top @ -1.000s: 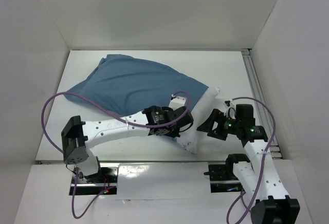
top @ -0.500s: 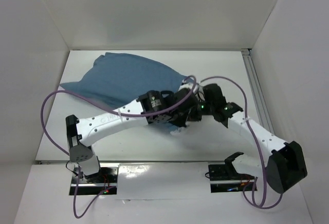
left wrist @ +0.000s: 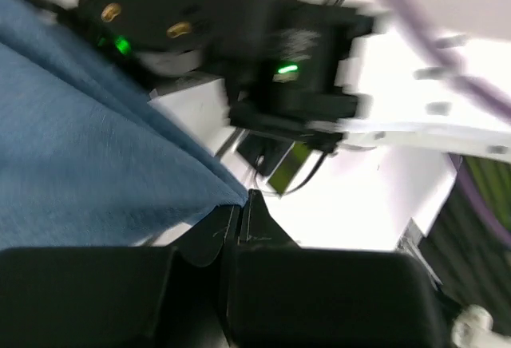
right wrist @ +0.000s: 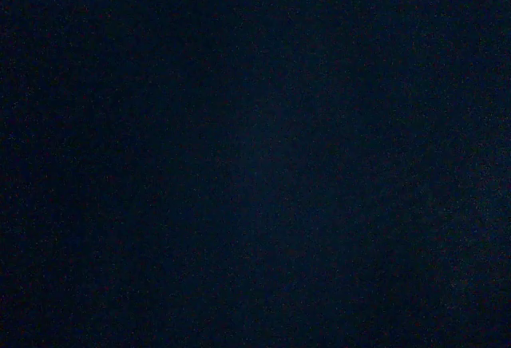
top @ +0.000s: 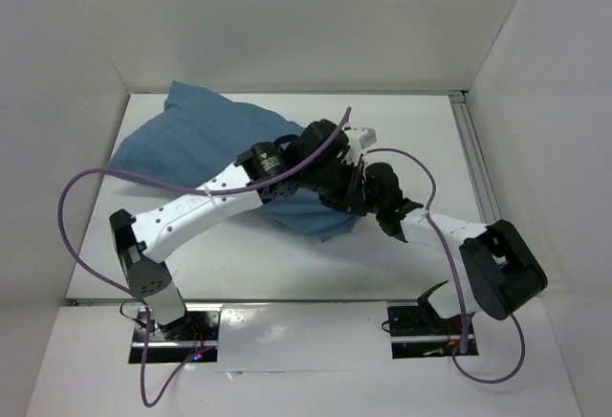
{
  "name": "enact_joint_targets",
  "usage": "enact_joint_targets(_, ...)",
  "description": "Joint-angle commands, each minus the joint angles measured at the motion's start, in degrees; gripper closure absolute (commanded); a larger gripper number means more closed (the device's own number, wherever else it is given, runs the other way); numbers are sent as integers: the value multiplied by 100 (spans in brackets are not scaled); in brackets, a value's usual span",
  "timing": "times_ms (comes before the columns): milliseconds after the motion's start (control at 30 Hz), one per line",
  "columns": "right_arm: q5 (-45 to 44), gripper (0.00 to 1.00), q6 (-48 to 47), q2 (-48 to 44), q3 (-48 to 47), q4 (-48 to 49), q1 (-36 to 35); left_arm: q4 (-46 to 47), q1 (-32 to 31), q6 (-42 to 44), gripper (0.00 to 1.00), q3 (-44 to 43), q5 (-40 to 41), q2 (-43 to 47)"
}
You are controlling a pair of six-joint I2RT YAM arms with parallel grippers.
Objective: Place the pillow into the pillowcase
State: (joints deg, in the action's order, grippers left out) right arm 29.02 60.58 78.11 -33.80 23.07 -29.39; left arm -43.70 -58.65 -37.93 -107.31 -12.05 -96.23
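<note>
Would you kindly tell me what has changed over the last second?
The right gripper swung in from the right to the open end of the pillowcase, and the right wrist view is dark. The left gripper carried the cloth's edge farther from the bases, apparently pinching it. The pillow, whose white end was exposed earlier, no longer shows. The pillowcase stayed on the table.

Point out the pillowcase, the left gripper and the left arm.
pillowcase (top: 189, 140): top external view, its blue upper-left bulge.
left gripper (left wrist: 238, 219): left wrist view, between its fingertips.
left arm (top: 186, 214): top external view, its white link.
</note>
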Motion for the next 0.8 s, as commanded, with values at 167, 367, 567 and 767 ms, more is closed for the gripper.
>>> enact_joint_targets(167,-809,94,-755,-970,-294,-1591,-111,1156,196,-136,63,264,-1054,587)
enact_joint_targets(367,-1916,33,-1153,-2298,-233,-4616,406,266,398,461,38,-264,-289,482)
enact_joint_targets(567,-1367,42,-1636,-3380,-100,-5506,1871,-480,758,620,39,-572,694,280)
enact_joint_targets(767,-381,20,-2725,-3381,-434,-6015,2552,-762,2259,77,26,1306,1503,1543)
